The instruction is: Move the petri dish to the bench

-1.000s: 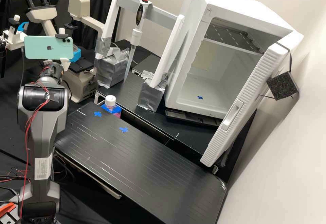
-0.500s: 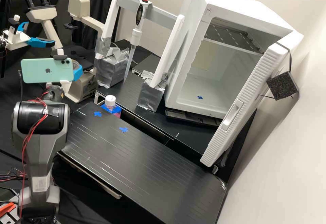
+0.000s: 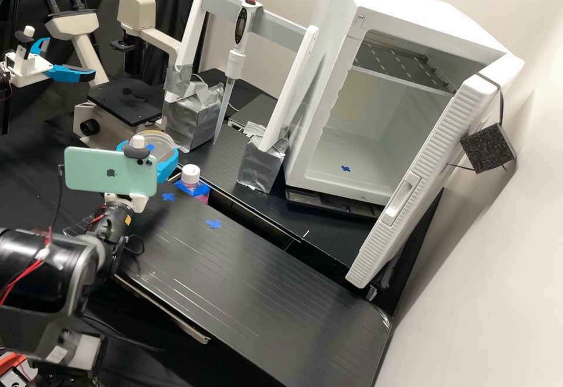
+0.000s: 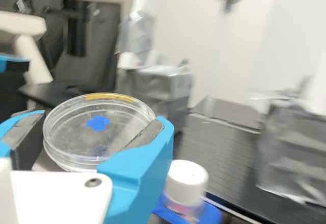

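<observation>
Since the earlier frame my arm has swung the pincer from in front of the microscope to near the bottle, and the petri dish has come along in its grip. The phone on the arm has shifted with them.

The high view gives me the layout: I've got the dish in the air on the microscope side of the bottle, just off the end of the tabletop. The wrist view gives me the hold itself, the pincer closed on opposite sides of the dish's rim. There I also read a yellow strip along the rim and a blue cross on the dish.

The dish is round and clear; I can't tell what, if anything, is in it. The bottle has a white cap and pink contents. Well apart from the bottle stands the white cabinet, its door open, with a metal shelf inside.
</observation>
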Robot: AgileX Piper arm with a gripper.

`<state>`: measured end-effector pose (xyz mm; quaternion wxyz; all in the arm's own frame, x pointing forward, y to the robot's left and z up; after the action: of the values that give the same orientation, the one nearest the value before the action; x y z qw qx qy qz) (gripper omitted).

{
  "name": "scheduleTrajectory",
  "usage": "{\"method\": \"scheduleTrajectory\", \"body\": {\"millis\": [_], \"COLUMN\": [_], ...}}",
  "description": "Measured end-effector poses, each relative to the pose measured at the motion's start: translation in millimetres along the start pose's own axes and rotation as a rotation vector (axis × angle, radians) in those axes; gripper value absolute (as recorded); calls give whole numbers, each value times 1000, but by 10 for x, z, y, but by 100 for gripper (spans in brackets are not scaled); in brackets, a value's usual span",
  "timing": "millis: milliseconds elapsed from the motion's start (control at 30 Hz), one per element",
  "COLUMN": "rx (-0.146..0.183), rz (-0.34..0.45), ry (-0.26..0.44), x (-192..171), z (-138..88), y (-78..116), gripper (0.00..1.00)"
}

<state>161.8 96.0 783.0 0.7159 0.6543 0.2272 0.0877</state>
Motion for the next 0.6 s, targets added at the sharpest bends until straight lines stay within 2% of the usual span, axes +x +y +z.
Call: {"method": "scheduleTrajectory", "body": {"millis": [100,267,367,600], "rx": [15,-21,-32,-13], "rz": [55,87,63,16], "ry": [-12,-13,-82,-293], "x": [-153,-293,-386,-596], "z": [105,266,421,769], "y": [88,209,271,321], "gripper": [0,0,0,0]}}
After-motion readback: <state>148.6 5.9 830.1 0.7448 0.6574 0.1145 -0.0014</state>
